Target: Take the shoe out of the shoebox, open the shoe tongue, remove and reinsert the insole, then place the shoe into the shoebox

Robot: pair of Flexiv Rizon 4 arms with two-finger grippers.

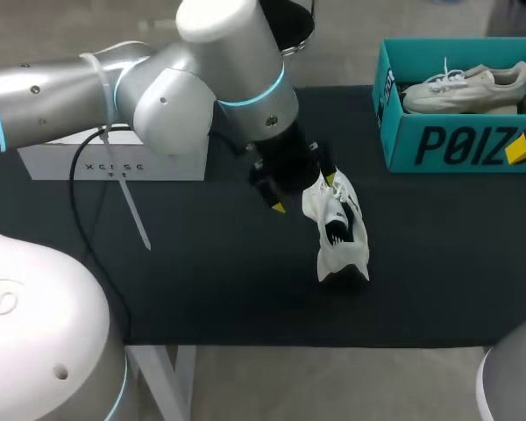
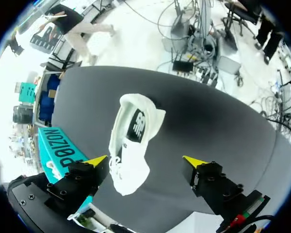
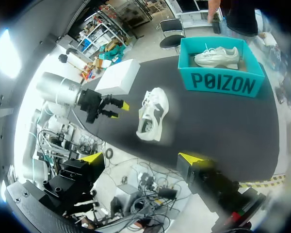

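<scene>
White sneaker (image 1: 337, 230) lying on tabletop (image 1: 202, 263), outside teal shoebox (image 1: 438, 145) at two o'clock; left claw (image 2: 145, 160) spread beside it, likely for the tongue; right claw (image 3: 140, 156) spread, well apart.

**Tally: shoes, boxes, pincers**

Shoes: two, both white. The loose shoe (image 1: 337, 230) lies mid-tabletop, and the boxed shoe (image 1: 465, 88) lies inside a box.

Boxes: two. One is the teal shoebox (image 1: 447, 145), open-topped, at the far right corner. The other is the white box (image 1: 114, 162), at the far left corner.

Pincers: two, the left pincer (image 2: 144, 160) and the right pincer (image 3: 140, 158). Each has two yellow tips, four tips in all.

Tabletop (image 1: 202, 281): one, black.
</scene>
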